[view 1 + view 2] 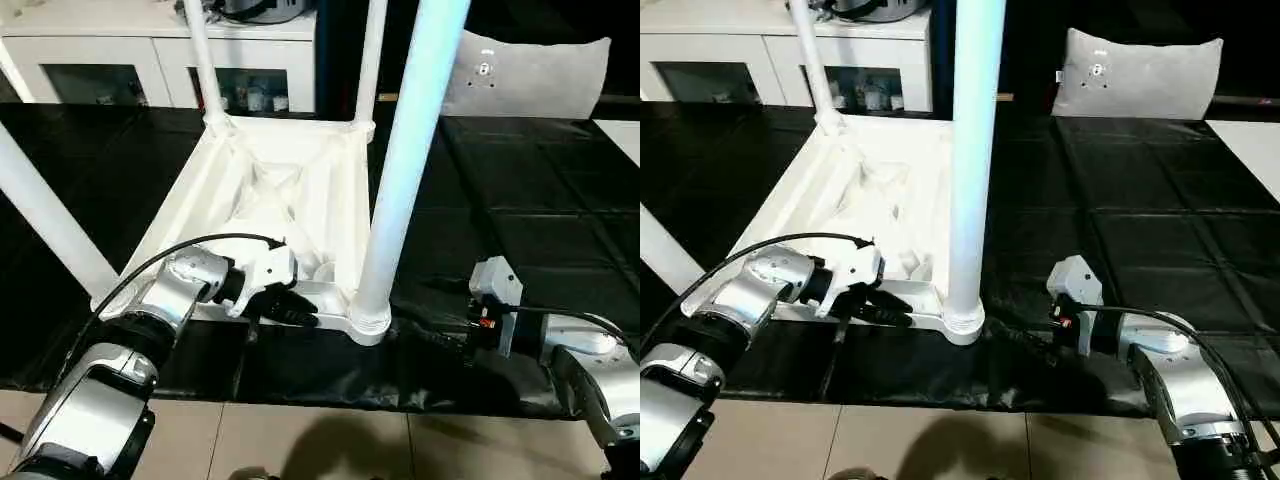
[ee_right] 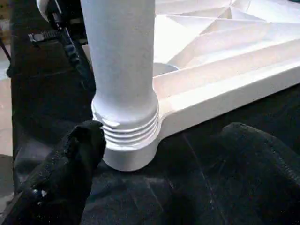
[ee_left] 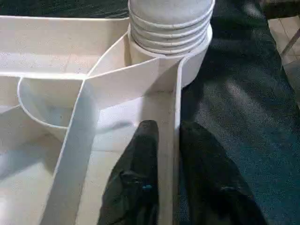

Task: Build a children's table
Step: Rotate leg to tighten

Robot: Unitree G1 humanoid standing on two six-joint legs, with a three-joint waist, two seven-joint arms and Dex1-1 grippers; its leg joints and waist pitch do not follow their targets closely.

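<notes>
The white tabletop (image 1: 260, 190) lies upside down on the black cover, ribs up. White legs stand in its corner sockets: two at the far corners (image 1: 200, 60) (image 1: 370, 60), one at the near left (image 1: 50, 220), one at the near right (image 1: 405, 170). My left gripper (image 1: 300, 312) is shut on the tabletop's near rim (image 3: 169, 108); its two black fingers (image 3: 138, 178) straddle that wall beside the near right socket. My right gripper (image 2: 164, 131) stands open at the threaded base of the near right leg (image 2: 124, 70), one fingertip (image 2: 86, 136) touching the threads.
The black-covered work surface (image 1: 540, 220) ends just in front of the tabletop, with tiled floor (image 1: 300, 440) below. A white cabinet (image 1: 150, 60) and a grey cushion (image 1: 530, 75) stand at the back. Cables run along both forearms.
</notes>
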